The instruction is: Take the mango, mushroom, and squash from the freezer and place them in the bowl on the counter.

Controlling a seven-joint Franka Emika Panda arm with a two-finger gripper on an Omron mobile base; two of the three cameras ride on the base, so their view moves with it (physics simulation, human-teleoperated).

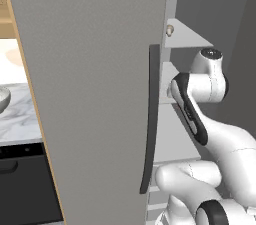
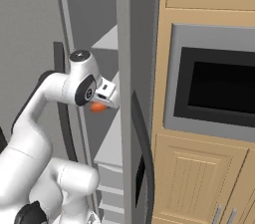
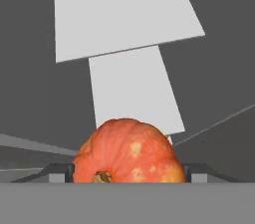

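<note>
Marble counter [image 1: 20, 119] and the bowl [image 1: 3, 100] are cut off at the left base view's left edge. Right of the grey freezer [image 1: 95, 94] door, the tiny mushroom [image 1: 170, 30] sits on a shelf. Hand view: the ribbed orange squash [image 3: 129, 152] sits pinched in the gripper [image 3: 129, 172], its fingertips mostly hidden.

The squash [image 3: 128, 152] is cut off at its underside by the bottom of the hand view, and in the right base view only an orange blob of it shows just below the gripper, left of the freezer [image 2: 130, 93] door edge. The bowl [image 1: 3, 99] is cropped by the left base view's edge. The mushroom [image 1: 170, 30] is too small for detail
</note>
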